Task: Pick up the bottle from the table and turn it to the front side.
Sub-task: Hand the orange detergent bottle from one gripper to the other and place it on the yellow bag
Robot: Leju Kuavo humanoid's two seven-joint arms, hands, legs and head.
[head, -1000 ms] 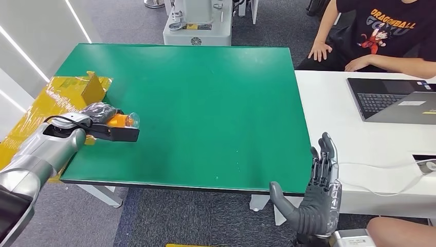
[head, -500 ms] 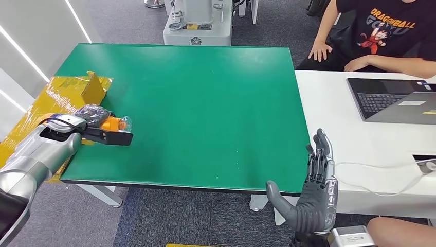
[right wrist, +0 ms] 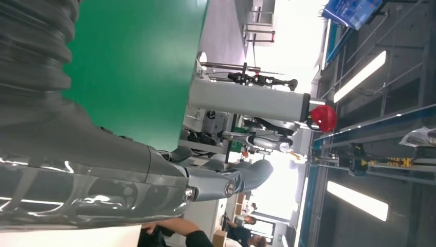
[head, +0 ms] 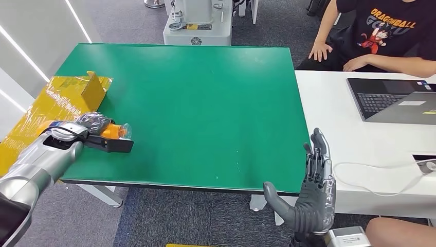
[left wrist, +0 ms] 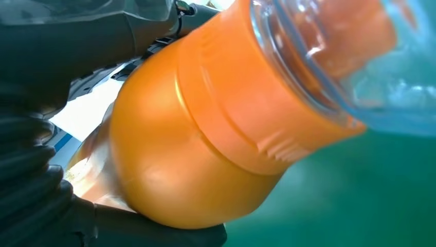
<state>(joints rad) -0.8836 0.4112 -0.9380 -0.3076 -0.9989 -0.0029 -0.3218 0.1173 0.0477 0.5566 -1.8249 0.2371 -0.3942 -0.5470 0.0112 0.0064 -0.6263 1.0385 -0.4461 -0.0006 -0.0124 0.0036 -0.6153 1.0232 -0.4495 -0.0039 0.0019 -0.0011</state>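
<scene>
Right hand (right wrist: 169, 177) close to the lens, grey ribbed cover and glossy thumb, fingers (right wrist: 252, 174) stretched out straight and holding nothing. Green surface (right wrist: 139, 67) runs beside it. Beyond: a grey machine cabinet (right wrist: 249, 100), a red helmet (right wrist: 324, 117), and long ceiling lights (right wrist: 357, 77).

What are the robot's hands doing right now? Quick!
Left hand: holding the bottle.
Right hand: open, fingers spread, holding nothing.
</scene>
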